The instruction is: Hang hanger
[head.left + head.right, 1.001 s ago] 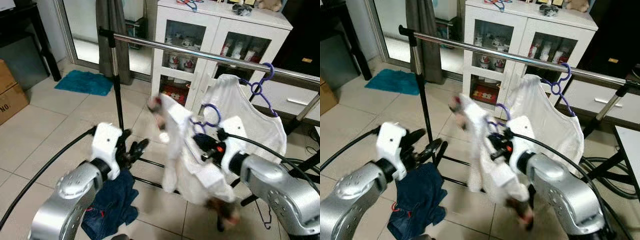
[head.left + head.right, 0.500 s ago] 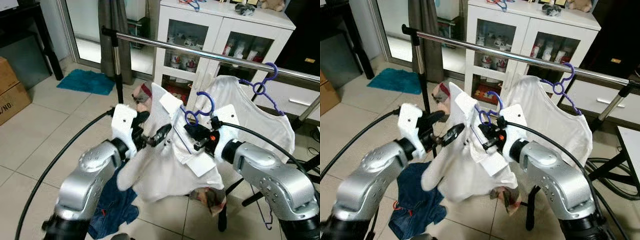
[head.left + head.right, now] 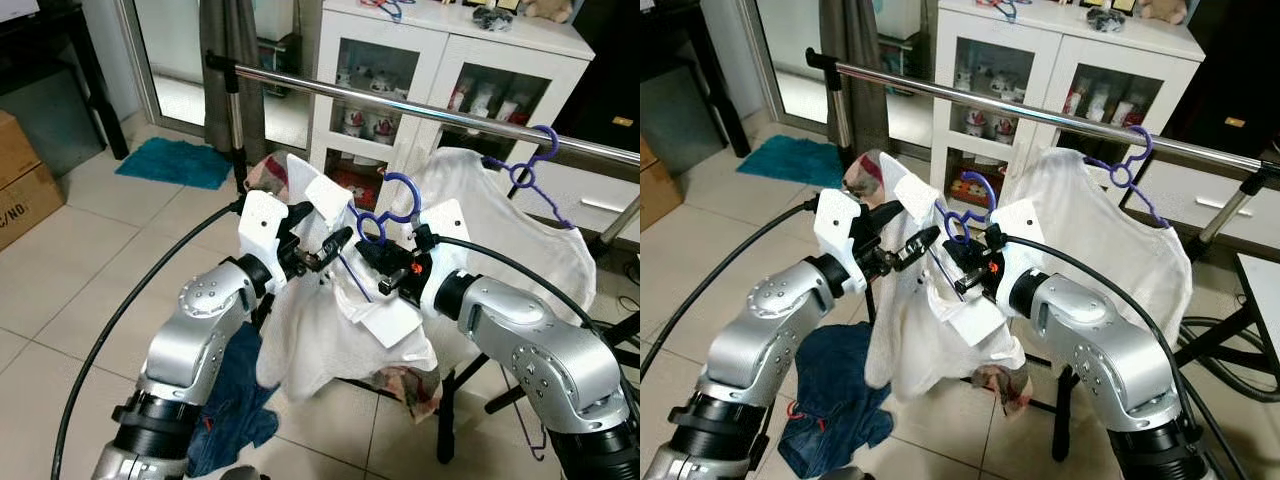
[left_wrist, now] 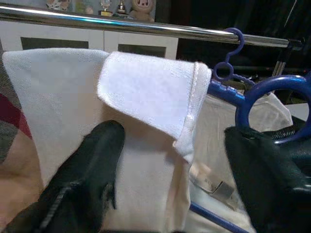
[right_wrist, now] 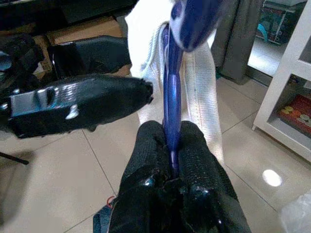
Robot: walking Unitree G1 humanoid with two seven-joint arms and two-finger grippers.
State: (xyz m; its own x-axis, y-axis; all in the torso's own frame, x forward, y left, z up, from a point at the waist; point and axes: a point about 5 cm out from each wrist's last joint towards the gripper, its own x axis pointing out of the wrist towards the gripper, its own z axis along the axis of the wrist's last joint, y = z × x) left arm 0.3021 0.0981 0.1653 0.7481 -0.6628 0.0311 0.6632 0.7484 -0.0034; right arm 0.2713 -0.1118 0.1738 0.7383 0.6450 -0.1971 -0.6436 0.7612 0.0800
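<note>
A blue hanger (image 3: 392,197) carries a white garment (image 3: 330,330), held up in front of me below the chrome rail (image 3: 400,100). My right gripper (image 3: 372,258) is shut on the hanger's neck (image 5: 171,116), just under the hook. My left gripper (image 3: 322,232) is open beside it, with its fingers (image 4: 82,179) standing wide apart on either side of the garment's folded collar (image 4: 150,92). A second blue hanger (image 3: 527,168) with a white shirt (image 3: 510,240) hangs on the rail to the right.
The rack's black upright (image 3: 234,120) stands at the left, with a dark blue cloth (image 3: 235,400) on the floor near its base. A white glass-door cabinet (image 3: 400,60) stands behind the rail. A teal mat (image 3: 175,162) and a cardboard box (image 3: 20,185) lie at the left.
My left gripper has swung up and to the right from the floor cloth to the garment's collar. My right gripper has lifted the hanger and garment higher, closer to the rail.
</note>
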